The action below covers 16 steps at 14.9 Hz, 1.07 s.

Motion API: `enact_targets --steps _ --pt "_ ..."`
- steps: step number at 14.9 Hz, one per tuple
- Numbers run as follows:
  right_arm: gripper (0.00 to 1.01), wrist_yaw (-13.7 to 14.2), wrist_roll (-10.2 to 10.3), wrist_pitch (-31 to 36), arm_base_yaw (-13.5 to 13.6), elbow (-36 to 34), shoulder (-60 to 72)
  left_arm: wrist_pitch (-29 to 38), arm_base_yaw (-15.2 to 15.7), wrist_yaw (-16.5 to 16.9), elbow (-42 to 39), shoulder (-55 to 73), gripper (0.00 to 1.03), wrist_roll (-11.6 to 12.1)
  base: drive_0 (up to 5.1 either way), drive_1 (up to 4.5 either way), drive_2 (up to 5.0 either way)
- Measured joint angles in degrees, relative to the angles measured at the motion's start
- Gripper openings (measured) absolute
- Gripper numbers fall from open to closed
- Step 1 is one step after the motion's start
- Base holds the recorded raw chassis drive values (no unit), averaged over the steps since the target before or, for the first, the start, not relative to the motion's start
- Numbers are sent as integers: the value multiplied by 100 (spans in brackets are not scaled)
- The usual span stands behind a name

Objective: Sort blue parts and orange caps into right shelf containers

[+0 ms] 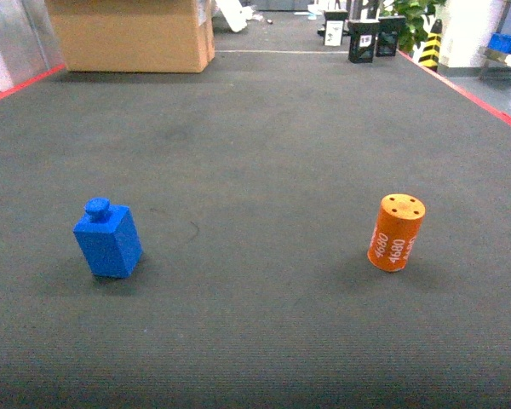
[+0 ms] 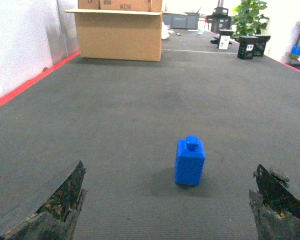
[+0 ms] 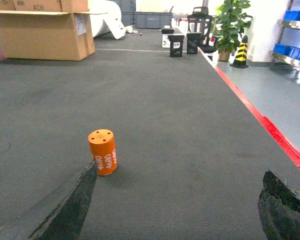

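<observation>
A blue part (image 1: 108, 239), a small blocky piece with a round knob on top, stands on the dark carpet at the left. In the left wrist view the blue part (image 2: 190, 162) stands a little ahead of my left gripper (image 2: 170, 166), which is open and holds nothing. An orange cap (image 1: 396, 232), a short cylinder marked 4680, stands at the right. The right wrist view shows the orange cap (image 3: 103, 151) just beyond the left finger (image 3: 75, 200) of my open, empty right gripper (image 3: 179, 167). Blue shelf containers (image 3: 294, 51) sit far off at the right. Neither gripper appears in the head view.
A large cardboard box (image 1: 132, 34) stands at the far left of the carpet. Red tape (image 3: 270, 131) marks the carpet's right edge. Black chairs and signs (image 1: 364, 38), a potted plant (image 3: 230, 22) and a striped cone (image 3: 241, 50) stand at the far end.
</observation>
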Motion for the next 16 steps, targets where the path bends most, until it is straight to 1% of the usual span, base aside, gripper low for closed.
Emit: enact_targets --steps 16 --pt "98 0 0 -13 0 0 0 -7 0 2 0 0 98 0 0 0 0"
